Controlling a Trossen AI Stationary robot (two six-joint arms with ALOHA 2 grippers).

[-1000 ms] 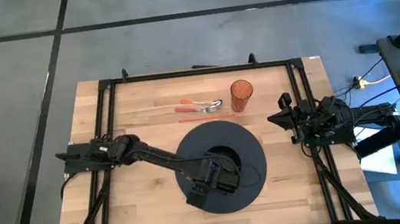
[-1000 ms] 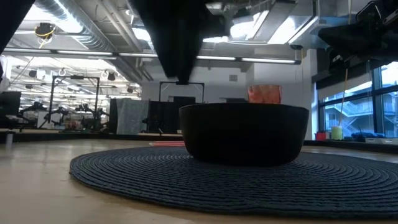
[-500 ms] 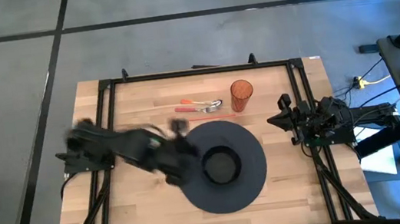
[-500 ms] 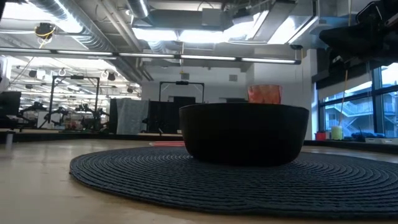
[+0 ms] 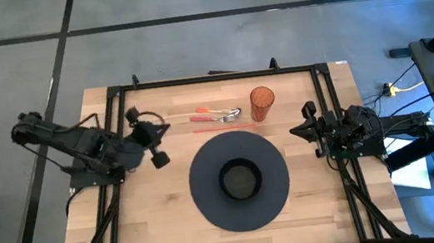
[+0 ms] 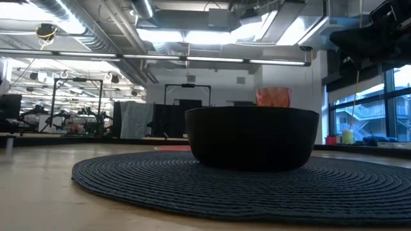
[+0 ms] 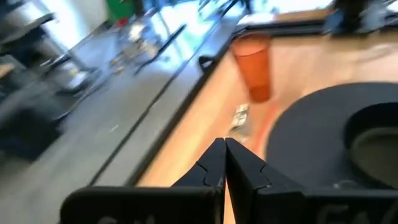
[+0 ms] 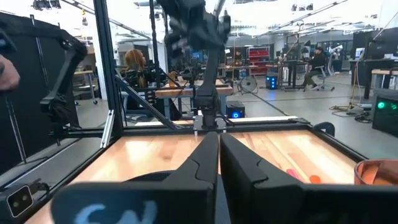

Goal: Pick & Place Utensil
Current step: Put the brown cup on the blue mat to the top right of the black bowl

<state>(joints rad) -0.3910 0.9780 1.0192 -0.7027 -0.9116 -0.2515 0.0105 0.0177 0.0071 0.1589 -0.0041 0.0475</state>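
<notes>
A metal spoon with an orange handle (image 5: 220, 114) and a thin red utensil (image 5: 205, 128) lie flat on the wooden table near its far edge, beside an upright orange cup (image 5: 262, 103). A black bowl (image 5: 240, 179) stands on a round dark woven mat (image 5: 210, 198) at the table's middle. My left gripper (image 5: 162, 131) hangs shut above the table, left of the utensils, holding nothing; its wrist view shows its shut fingers (image 7: 224, 152) aimed at the spoon (image 7: 239, 117) and cup (image 7: 254, 65). My right gripper (image 5: 295, 130) waits shut at the right edge.
A black metal frame (image 5: 211, 78) runs around the table top. In the low view the bowl (image 6: 252, 138) and mat (image 6: 225, 183) fill the foreground, with the cup (image 6: 273, 97) behind. Bare wood lies left of and near the mat. People show far off in the room (image 8: 134, 62).
My left arm has swung fast from above the bowl toward the table's left and far side, folding back near its base. It has left the low view. The bowl, mat, cup and utensils have stayed where they were.
</notes>
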